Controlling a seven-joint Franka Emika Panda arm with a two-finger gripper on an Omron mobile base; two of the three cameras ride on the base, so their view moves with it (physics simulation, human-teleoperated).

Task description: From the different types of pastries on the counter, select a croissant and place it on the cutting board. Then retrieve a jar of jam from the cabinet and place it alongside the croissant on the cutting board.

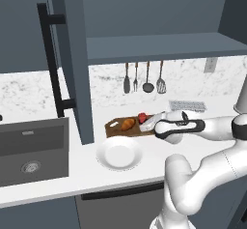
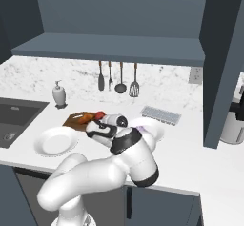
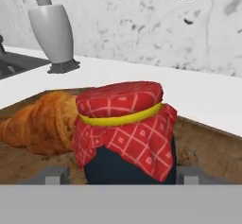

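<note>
The jar of jam (image 3: 125,133), dark glass under a red checked cloth lid, stands upright on the brown cutting board (image 3: 208,147). It is right next to the golden croissant (image 3: 42,121). My gripper (image 3: 123,175) is low at the board, one finger on each side of the jar. A small gap shows at the left finger, so it is open. From the base views, the jar (image 1: 142,118) (image 2: 99,115) sits just in front of the hand. The croissant (image 1: 128,123) (image 2: 86,118) lies on the board (image 1: 116,128) (image 2: 72,121).
The open cabinet door (image 1: 72,54) with its black bar handle hangs over the counter (image 1: 159,150), left of the board. A white plate (image 1: 119,154) (image 2: 56,141) lies in front of the board. The sink (image 1: 31,148) is at left, a soap dispenser (image 2: 59,94) behind, and a rack (image 2: 160,115) at right.
</note>
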